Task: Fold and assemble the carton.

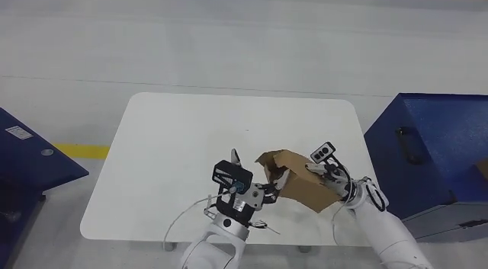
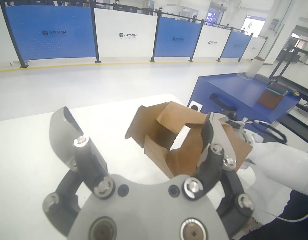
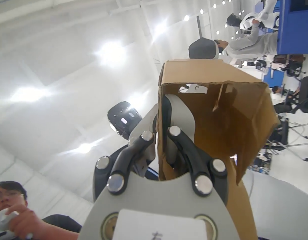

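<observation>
A brown carton (image 1: pixel 305 181) is held tilted above the near right part of the white table (image 1: pixel 191 147), its end flaps loose and part-folded. My right gripper (image 1: pixel 322 170) is shut on one side wall of the carton (image 3: pixel 231 116), one finger inside and one outside; in the right wrist view the gripper (image 3: pixel 160 111) pinches that wall's edge. My left gripper (image 2: pixel 136 116) stands wide open at the carton's (image 2: pixel 191 118) open end. One of its fingers (image 2: pixel 211 131) lies against a flap, the other is clear of the cardboard. In the top view the left gripper (image 1: pixel 267 189) sits just left of the carton.
A blue bin (image 1: pixel 435 155) stands off the table's right edge, seen too as a blue cabinet (image 2: pixel 233 88) behind the carton. Another blue bin (image 1: pixel 23 162) stands off the left edge. The table's far and left areas are bare.
</observation>
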Motion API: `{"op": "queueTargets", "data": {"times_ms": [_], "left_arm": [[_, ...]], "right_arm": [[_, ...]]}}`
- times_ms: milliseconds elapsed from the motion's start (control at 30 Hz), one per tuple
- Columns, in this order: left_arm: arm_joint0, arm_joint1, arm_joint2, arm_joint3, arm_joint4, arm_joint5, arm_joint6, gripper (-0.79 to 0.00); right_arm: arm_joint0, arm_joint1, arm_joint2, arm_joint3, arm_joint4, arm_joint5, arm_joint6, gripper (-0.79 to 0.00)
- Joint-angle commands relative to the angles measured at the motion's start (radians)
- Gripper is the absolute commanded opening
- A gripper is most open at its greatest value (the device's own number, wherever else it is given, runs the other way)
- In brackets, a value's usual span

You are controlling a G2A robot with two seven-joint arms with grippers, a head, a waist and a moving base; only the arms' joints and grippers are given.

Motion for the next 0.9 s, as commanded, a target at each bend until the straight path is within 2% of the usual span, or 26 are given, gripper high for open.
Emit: {"op": "queueTargets", "data": {"times_ms": [0, 133, 333, 533, 633, 733, 867], "left_arm": [[0.023, 0.004, -0.019, -0.033, 0.004, -0.002, 0.011, 0.000], [0.062, 0.012, -0.070, -0.075, 0.024, -0.001, 0.006, 0.000], [0.078, 0.017, -0.105, -0.066, 0.039, -0.021, -0.017, 0.000], [0.061, 0.011, -0.152, -0.070, 0.018, 0.036, 0.076, 0.000], [0.045, 0.013, -0.188, -0.046, 0.075, 0.054, 0.082, 0.000], [0.032, 0.014, -0.195, -0.025, 0.090, 0.020, 0.024, 0.000], [0.022, 0.020, -0.193, -0.018, 0.115, -0.083, -0.072, 0.000]], "right_arm": [[0.010, -0.006, -0.013, 0.020, 0.031, 0.056, 0.000, -0.785], [0.031, -0.016, -0.034, 0.044, 0.089, 0.152, 0.000, -0.785], [0.036, -0.025, -0.062, 0.035, 0.145, 0.301, 0.000, -0.785], [0.037, -0.019, -0.140, 0.022, 0.189, 0.305, 0.000, -0.785], [0.044, -0.006, -0.176, 0.016, 0.199, 0.305, 0.000, -0.785], [0.047, 0.007, -0.198, 0.006, 0.208, 0.305, 0.000, -0.785], [0.049, 0.022, -0.211, -0.004, 0.217, 0.305, 0.000, -0.785]]}}
